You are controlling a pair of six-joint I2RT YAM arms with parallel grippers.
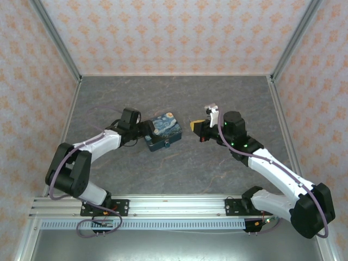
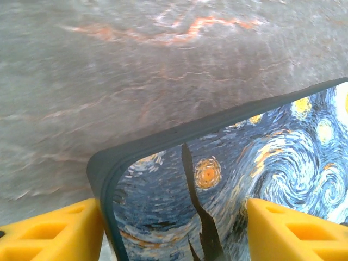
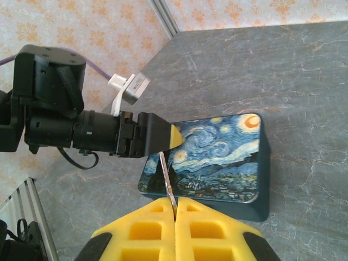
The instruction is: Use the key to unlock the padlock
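Observation:
A box painted with blue and yellow swirls (image 1: 162, 132) lies mid-table. A tiny paler speck on its near side wall (image 1: 167, 144) could be the padlock, but it is too small to tell. My left gripper (image 1: 143, 130) is at the box's left end and stands open. In the left wrist view its yellow fingers (image 2: 51, 234) straddle a corner of the box (image 2: 228, 179), one beside the rim and one over the lid. My right gripper (image 3: 175, 205) is shut on a thin silver key (image 3: 166, 175). The key points at the box (image 3: 217, 157) from the right, apart from it.
Grey stone-patterned table (image 1: 179, 174) with patterned walls on three sides. A metal rail (image 1: 174, 206) runs along the near edge. The left arm's black wrist and cable (image 3: 60, 125) sit left of the box in the right wrist view.

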